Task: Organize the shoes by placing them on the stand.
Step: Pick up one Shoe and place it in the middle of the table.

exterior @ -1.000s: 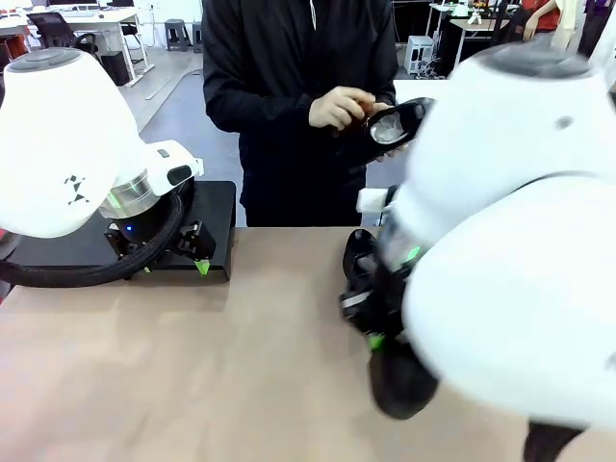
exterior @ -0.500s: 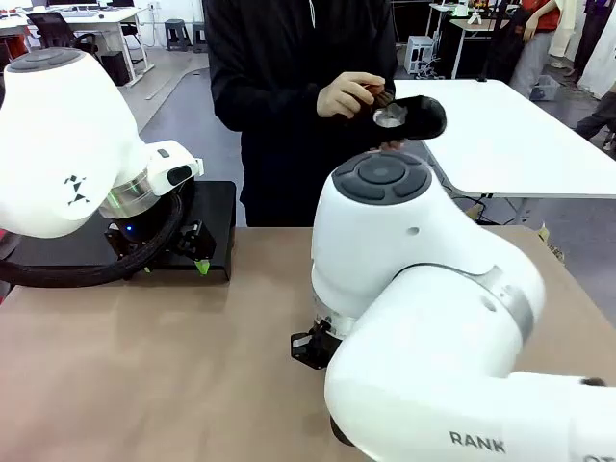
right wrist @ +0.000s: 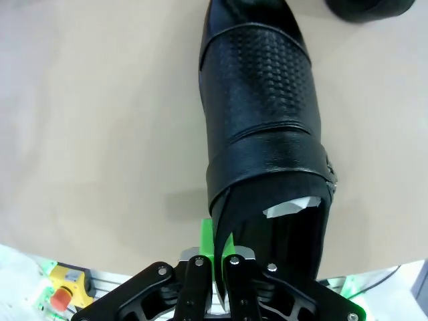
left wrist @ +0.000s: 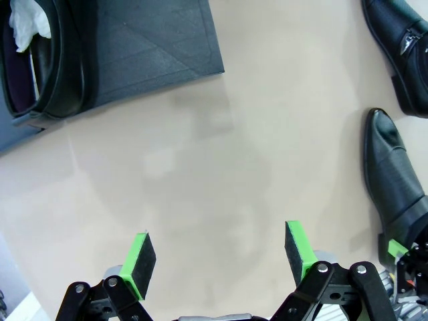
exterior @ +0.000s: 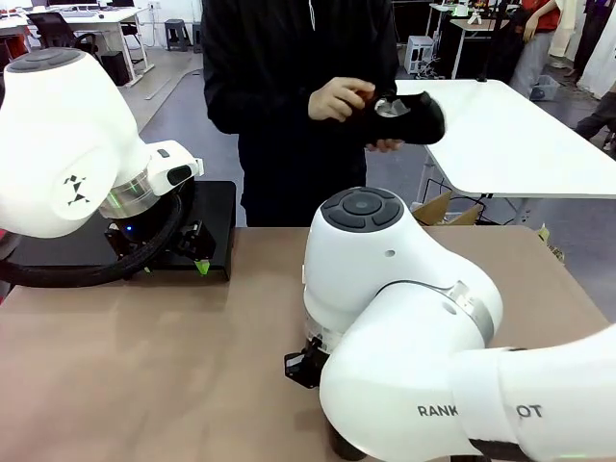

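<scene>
Shoe (right wrist: 261,120) was pinched at its collar by the right gripper (right wrist: 217,244), toe running straight ahead. Stand (exterior: 217,221) lay far left, beside the wide-spread left gripper (left wrist: 219,255)

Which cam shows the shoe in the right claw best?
Right wrist view: the shoe close up, toe tip cut off, right claw shut on its rim. Left wrist view gives its toe and side. Front view: right arm covers it.

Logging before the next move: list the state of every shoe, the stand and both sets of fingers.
left fingers: open, empty.
right fingers: shut on gripped shoe.
stand: holds racked shoe.
gripped shoe: off the stand, paper-stuffed.
loose shoe: lying on the table.
raised shoe: held by the person.
</scene>
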Controlling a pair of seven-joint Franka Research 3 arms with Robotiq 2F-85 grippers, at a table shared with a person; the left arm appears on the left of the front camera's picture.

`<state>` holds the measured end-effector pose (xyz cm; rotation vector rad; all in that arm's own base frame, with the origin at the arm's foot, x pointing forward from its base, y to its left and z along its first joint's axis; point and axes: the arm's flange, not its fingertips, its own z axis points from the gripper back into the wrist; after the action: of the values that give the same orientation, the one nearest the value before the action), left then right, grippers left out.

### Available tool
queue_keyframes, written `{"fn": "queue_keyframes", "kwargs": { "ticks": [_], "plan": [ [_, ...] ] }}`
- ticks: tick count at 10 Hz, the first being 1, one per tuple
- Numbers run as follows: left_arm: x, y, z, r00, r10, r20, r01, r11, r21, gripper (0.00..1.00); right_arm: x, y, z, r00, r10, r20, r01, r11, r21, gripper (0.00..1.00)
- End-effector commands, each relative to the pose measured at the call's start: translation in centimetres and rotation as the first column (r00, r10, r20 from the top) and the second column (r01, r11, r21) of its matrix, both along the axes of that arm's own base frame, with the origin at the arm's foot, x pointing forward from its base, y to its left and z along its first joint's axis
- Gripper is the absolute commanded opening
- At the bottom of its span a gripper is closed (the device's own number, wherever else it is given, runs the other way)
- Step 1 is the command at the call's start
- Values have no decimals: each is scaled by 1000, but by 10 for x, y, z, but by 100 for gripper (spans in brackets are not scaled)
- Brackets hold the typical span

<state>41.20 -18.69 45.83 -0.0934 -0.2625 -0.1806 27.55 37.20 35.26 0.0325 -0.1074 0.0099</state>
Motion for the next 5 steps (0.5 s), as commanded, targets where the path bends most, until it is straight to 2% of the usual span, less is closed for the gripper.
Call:
{"fn": "queue_keyframes", "kwargs": {
  "ticks": [1, 5],
  "plan": [
    [-1, 1, 1, 1000, 16, 5, -16, 1000, 5, 100, 4, 3, -2, 1000, 27, 9, -27, 1000, 14, 19],
    [-1, 1, 1, 1000, 16, 5, -16, 1000, 5, 100, -4, -4, 11, 999, 23, 37, -25, 998, 52, 94]
  ]
}}
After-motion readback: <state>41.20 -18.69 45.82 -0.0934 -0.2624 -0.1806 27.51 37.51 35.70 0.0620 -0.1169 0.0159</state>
